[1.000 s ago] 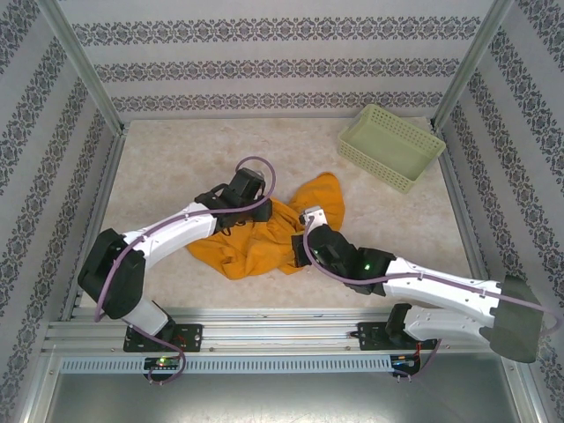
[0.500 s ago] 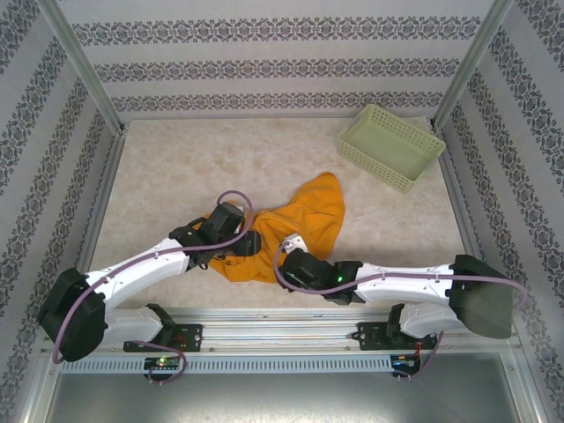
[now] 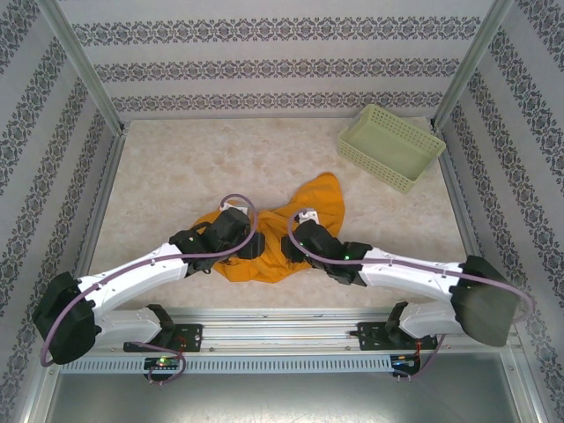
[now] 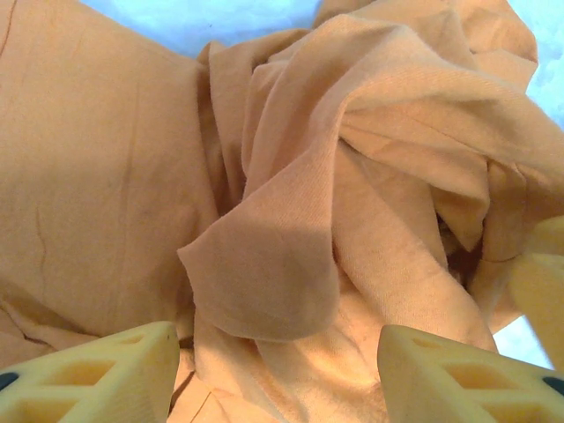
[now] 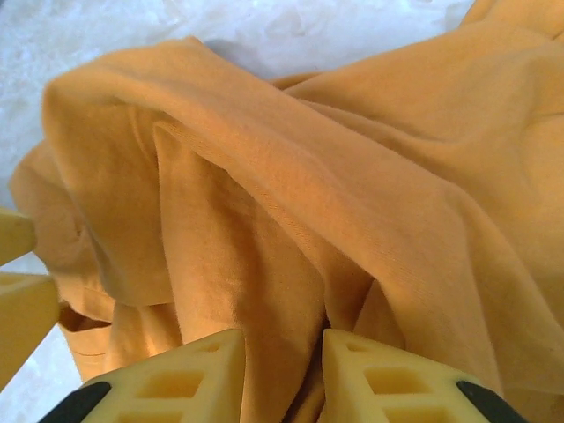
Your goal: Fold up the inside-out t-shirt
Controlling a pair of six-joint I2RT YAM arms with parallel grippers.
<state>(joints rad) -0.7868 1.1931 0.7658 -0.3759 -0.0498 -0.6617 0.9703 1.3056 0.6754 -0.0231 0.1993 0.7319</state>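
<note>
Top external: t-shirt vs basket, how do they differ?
Colour: the t-shirt is orange-yellow, the basket pale green. Shape: the t-shirt lies in a crumpled heap; the basket stands rigid and latticed, open side up. Place: the t-shirt is near the middle front of the table, the basket at the far right corner, apart from it. Both rest on the table.

Open tabletop (image 3: 176,167) spans the far and left areas, whereas the crumpled t-shirt (image 3: 322,201), with the left arm (image 3: 141,264) and right arm (image 3: 405,269) meeting over it, blocks the near centre, and the green basket (image 3: 392,145) occupies the far right corner.
</note>
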